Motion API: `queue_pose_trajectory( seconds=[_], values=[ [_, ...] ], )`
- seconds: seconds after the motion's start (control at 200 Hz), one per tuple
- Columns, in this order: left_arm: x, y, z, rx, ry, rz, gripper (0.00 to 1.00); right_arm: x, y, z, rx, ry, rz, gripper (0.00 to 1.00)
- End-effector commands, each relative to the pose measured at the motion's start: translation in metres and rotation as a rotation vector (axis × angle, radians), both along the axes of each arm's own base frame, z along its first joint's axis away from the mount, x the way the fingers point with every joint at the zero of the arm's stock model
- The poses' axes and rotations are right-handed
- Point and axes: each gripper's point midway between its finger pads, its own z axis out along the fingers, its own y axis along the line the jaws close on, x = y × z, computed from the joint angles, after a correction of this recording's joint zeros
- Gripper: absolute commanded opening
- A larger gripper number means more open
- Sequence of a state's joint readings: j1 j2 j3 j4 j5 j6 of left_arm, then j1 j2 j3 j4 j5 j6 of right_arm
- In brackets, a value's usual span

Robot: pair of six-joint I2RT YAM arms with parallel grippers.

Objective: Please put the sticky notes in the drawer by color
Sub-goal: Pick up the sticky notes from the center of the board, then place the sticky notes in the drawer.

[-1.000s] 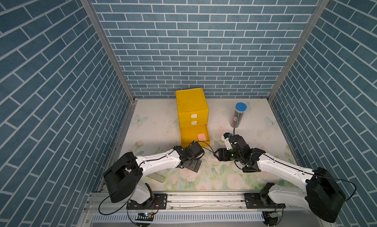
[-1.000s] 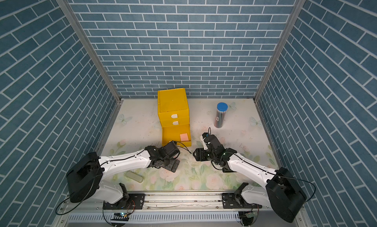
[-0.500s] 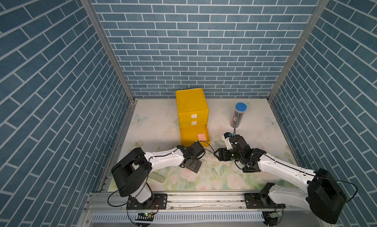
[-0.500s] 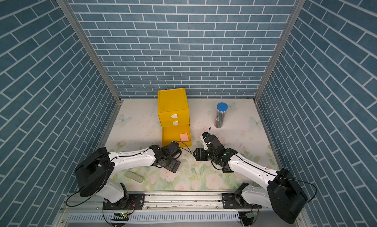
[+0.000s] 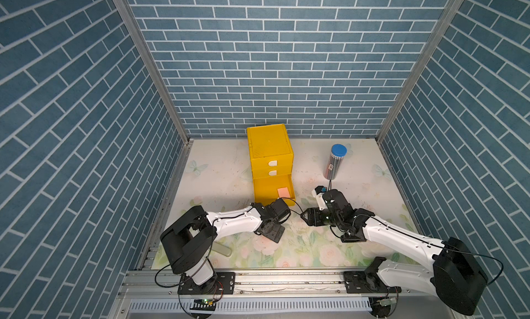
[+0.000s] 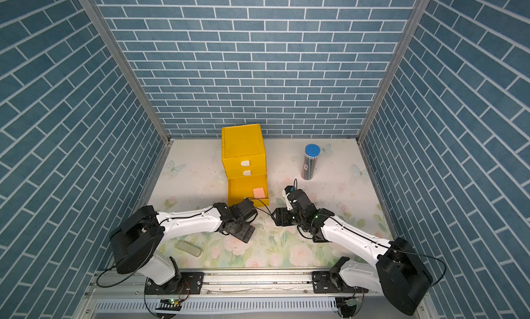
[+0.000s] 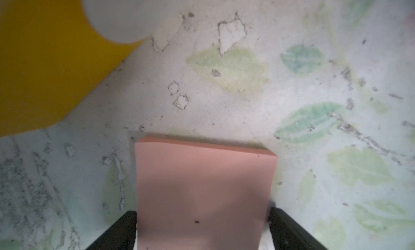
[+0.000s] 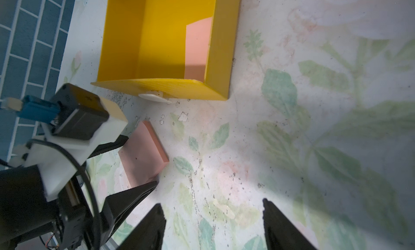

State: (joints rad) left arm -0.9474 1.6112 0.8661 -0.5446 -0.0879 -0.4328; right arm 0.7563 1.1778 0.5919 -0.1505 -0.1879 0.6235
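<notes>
Left tool (image 7: 202, 211), lower centre in both top views, is straddling a flat, square salmon-pink pad (image 7: 204, 181) on the worktop (image 7: 224, 102), edges parallel to its jaws, just below the yellow drawer (image 8: 166, 89); whether it is pinching is unclear. Right tool (image 8: 213, 226) is hovering part-spread, empty.

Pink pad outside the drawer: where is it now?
In the left wrist view the pink pad lies on the table between the left gripper's fingers, just in front of the open bottom drawer.

Twin robot arms.
Left arm (image 5: 235, 223), right arm (image 5: 401, 234): white links, black joints, black cables, black left gripper (image 7: 202, 214), right gripper (image 8: 211, 203).
</notes>
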Motion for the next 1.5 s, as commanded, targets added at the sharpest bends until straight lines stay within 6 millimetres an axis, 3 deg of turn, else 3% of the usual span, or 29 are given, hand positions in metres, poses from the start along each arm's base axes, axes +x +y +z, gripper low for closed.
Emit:
queue_pose_trajectory(
  seconds=[0.0, 0.365, 0.54, 1.08, 1.215, 1.495],
  values=[
    [-0.013, 0.015, -0.023, 0.072, 0.052, -0.012, 0.96, 0.003, -0.002, 0.008, -0.005, -0.027, -0.005, 0.71],
    [-0.017, 0.021, -0.025, 0.087, 0.060, 0.002, 0.79, 0.004, -0.001, 0.006, -0.006, -0.025, -0.001, 0.71],
    [-0.012, 0.018, -0.017, 0.074, 0.036, 0.024, 0.78, 0.004, -0.002, 0.005, -0.009, -0.025, -0.003, 0.71],
    [0.028, -0.017, 0.086, -0.111, -0.159, 0.088, 0.75, 0.006, -0.004, 0.010, -0.008, -0.047, -0.015, 0.71],
    [0.050, -0.019, 0.109, -0.137, -0.229, 0.138, 0.76, 0.005, -0.004, 0.009, -0.005, -0.045, -0.012, 0.71],
    [0.110, -0.006, 0.111, -0.065, -0.315, 0.221, 0.76, 0.003, -0.004, 0.012, 0.000, -0.040, -0.009, 0.71]
  ],
)
